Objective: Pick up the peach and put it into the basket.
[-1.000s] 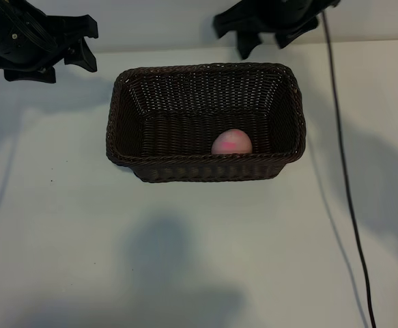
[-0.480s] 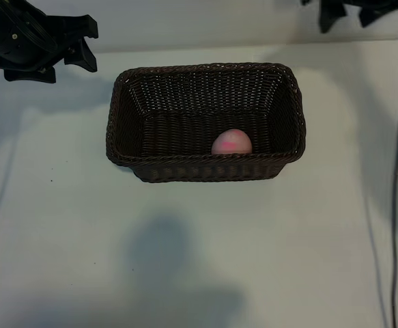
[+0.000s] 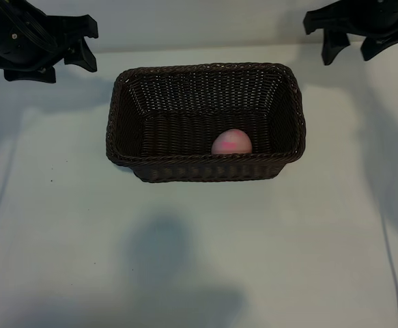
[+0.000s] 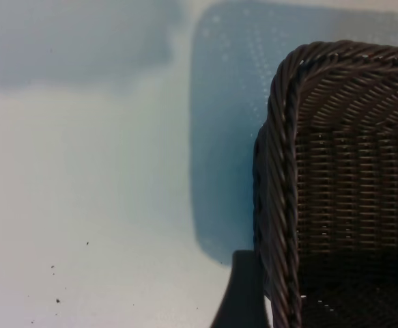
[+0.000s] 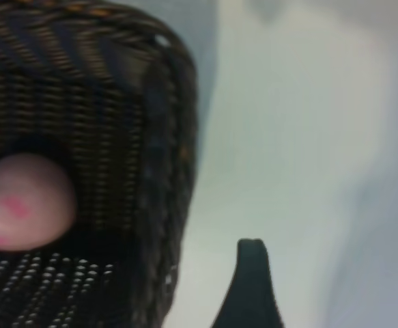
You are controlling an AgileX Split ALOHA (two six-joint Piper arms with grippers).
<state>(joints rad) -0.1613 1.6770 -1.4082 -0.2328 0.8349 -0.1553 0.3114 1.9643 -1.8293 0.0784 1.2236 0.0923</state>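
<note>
A: Where does the exterior camera sit?

B: High, facing both arms, looking steeply down on the worktop. The whole basket sits mid-picture, with the left claw and right claw at the far corners.

A: And the wrist cameras?

B: Much nearer. The left one looks down past a corner of the basket. The right one looks over another corner and at the peach inside.

A: What's shared?

B: Basket and worktop in all three; the peach in the exterior and right wrist views.
</note>
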